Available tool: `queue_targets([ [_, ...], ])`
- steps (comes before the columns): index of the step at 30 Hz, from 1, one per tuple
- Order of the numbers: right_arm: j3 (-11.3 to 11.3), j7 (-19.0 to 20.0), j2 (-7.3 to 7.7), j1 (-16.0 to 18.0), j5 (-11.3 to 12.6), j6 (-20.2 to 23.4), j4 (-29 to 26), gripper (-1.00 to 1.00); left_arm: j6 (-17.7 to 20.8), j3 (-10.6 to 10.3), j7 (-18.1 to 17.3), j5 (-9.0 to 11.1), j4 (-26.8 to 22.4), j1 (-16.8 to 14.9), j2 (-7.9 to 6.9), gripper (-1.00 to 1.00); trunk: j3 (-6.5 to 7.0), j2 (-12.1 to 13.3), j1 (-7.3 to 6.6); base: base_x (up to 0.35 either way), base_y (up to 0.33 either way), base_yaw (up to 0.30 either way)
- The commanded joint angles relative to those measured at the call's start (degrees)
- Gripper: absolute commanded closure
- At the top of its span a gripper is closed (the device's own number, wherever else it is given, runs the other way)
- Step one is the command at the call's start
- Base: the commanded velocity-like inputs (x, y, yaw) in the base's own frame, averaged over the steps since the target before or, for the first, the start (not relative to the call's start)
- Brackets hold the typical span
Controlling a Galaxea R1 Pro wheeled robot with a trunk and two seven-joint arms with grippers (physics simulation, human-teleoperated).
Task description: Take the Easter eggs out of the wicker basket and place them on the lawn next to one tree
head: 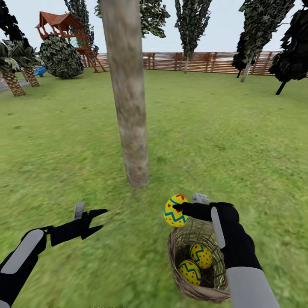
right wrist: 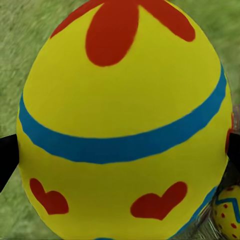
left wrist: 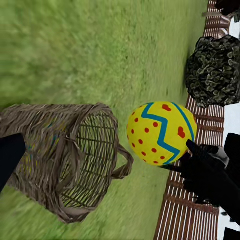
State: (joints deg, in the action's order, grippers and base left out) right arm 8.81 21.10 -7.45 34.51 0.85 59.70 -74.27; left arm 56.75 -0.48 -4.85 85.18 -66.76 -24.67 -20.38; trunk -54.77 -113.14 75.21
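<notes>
— Where is the right gripper at this moment?

— It hangs above the far rim of the wicker basket, and its jaws are clamped on one Easter egg. The right wrist view has that egg right up against the lens, with a dark fingertip pressed on either side.

— And the other eggs?

— Two remain inside the basket. One lies toward the far side, the other lies nearer the robot, and they sit close together on the woven bottom. A sliver of one of them peeks out past the held egg in the right wrist view.

— What about the left gripper?

— It hovers over bare lawn, well apart from the basket, with its jaws spread wide and nothing between them. Its wrist camera looks across at the basket and the lifted egg, which the right gripper has hold of from one side.

— Where is the tree?

— Its thick pale trunk rises from the grass just beyond the basket, a little toward the robot's left. A brown slat fence, dark cypresses, palms and a wooden playset stand far behind it.
</notes>
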Motion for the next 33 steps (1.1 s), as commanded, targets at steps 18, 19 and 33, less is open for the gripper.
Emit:
queue_targets([
  [18, 0.2, 0.1, -0.73, 0.0, -0.1, 0.3, -0.1, 1.0, 0.1, 0.0, -0.6, -0.6, 1.2, 0.0, -0.01, -1.0, 1.22, 0.0, -0.01, -0.05, 0.137, 0.203],
  [19, 0.2, 0.1, -0.73, 0.0, -0.1, 0.3, -0.1, 1.0, 0.2, 0.0, -0.6, -0.6, 1.1, 0.0, -0.01, -1.0, 1.3, 0.0, -0.01, 0.0, 0.302, 0.19],
  [33, 0.3, 0.0, -0.73, 0.0, -0.3, 0.3, 0.2, 1.0, 0.2, 0.0, -0.6, -0.6, 1.2, -0.1, -0.01, -1.0, 2.36, 0.0, -0.01, 0.067, 0.277, 0.176],
])
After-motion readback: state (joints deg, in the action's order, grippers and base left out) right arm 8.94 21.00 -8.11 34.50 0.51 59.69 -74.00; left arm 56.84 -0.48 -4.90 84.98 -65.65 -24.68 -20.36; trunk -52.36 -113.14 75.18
